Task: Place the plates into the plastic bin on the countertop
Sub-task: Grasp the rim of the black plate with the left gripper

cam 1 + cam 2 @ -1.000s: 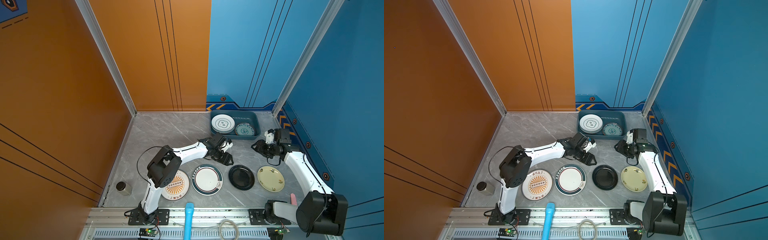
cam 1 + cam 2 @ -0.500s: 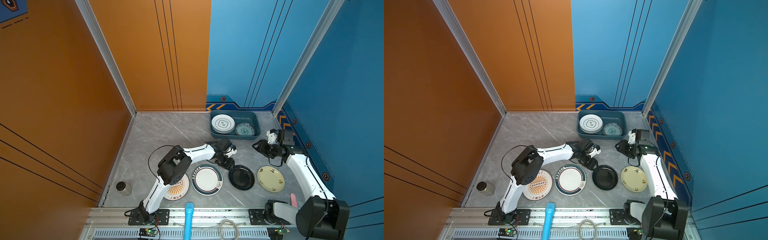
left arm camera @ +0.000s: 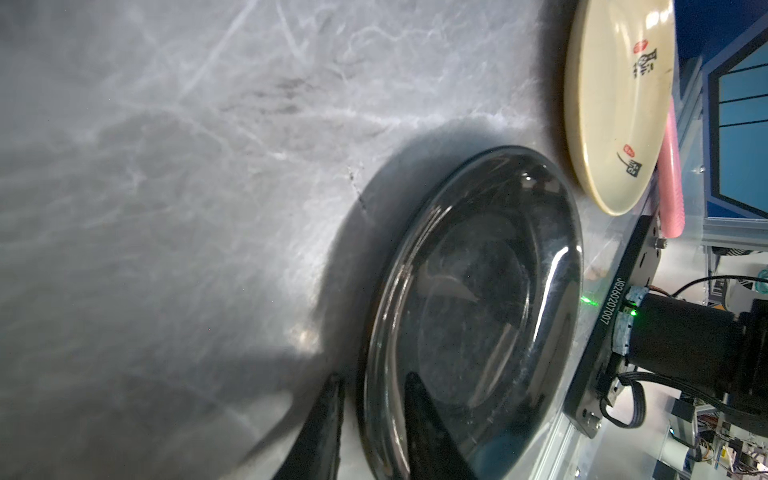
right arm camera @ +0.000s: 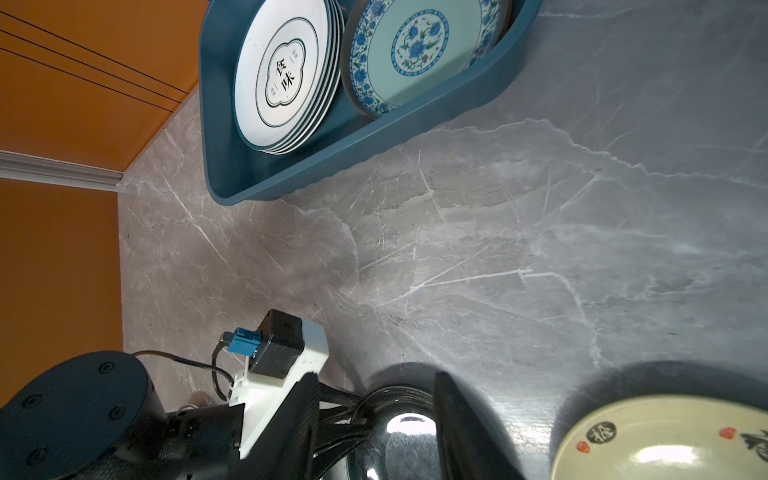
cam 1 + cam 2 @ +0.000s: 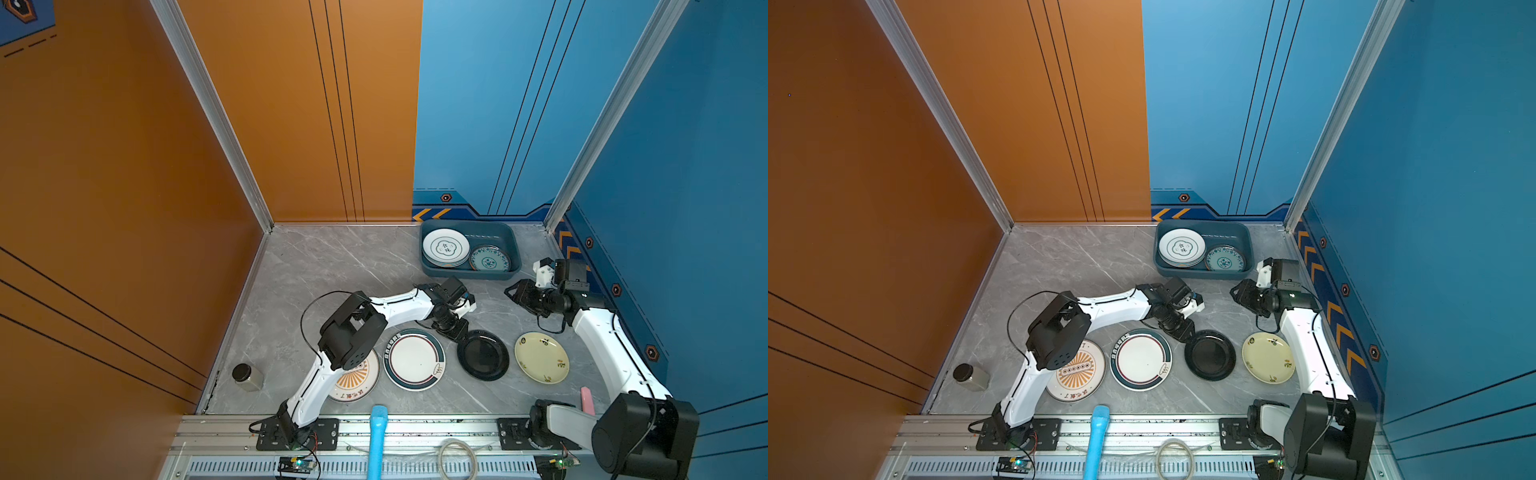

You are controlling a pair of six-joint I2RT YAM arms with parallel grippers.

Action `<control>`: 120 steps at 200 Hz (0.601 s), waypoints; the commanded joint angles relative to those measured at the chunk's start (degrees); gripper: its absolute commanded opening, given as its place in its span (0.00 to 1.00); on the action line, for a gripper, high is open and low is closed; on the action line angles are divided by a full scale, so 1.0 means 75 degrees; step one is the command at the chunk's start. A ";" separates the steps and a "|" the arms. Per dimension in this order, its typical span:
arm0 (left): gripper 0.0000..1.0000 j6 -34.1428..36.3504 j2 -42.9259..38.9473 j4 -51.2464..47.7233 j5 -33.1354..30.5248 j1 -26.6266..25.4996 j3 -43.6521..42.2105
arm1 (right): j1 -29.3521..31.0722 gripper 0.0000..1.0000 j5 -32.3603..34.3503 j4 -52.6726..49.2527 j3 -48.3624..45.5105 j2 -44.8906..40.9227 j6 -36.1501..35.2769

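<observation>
Four plates lie in a row on the countertop (image 5: 332,270): a sunburst plate (image 5: 357,382) partly under my left arm, a teal-rimmed white plate (image 5: 414,359), a black plate (image 5: 484,355) (image 3: 478,311) and a cream plate (image 5: 541,357) (image 4: 665,440). The plastic bin (image 5: 469,272) (image 4: 332,158) at the back holds a stack of white plates (image 5: 445,248) and a teal patterned plate (image 5: 489,258). My left gripper (image 5: 457,332) (image 3: 372,380) straddles the black plate's far-left rim, one finger inside and one outside, with a thin gap still showing. My right gripper (image 5: 513,293) (image 4: 374,386) hovers open and empty in front of the bin.
A dark-lidded jar (image 5: 247,377) stands at the near left by the orange wall. A pink object (image 5: 586,400) lies near the right arm's base. A blue handle (image 5: 378,432) and a cable coil (image 5: 457,457) rest on the front rail.
My left gripper has come down and toward the front onto the black plate's rim, and its jaws have narrowed. The right arm has hardly moved.
</observation>
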 commanded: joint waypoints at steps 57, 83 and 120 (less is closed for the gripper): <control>0.07 0.0157 0.0193 -0.0413 0.0075 -0.0079 0.0130 | -0.0028 0.48 -0.0062 0.0011 -0.0122 -0.0202 -0.0050; 0.00 0.0145 0.0092 -0.0415 0.0104 -0.0005 0.0067 | -0.0030 0.47 -0.0073 -0.0001 -0.0168 -0.0226 -0.0061; 0.00 0.0053 -0.0353 -0.0404 0.0004 0.0282 -0.0153 | -0.0030 0.48 -0.0228 0.0034 -0.0229 -0.0284 -0.0128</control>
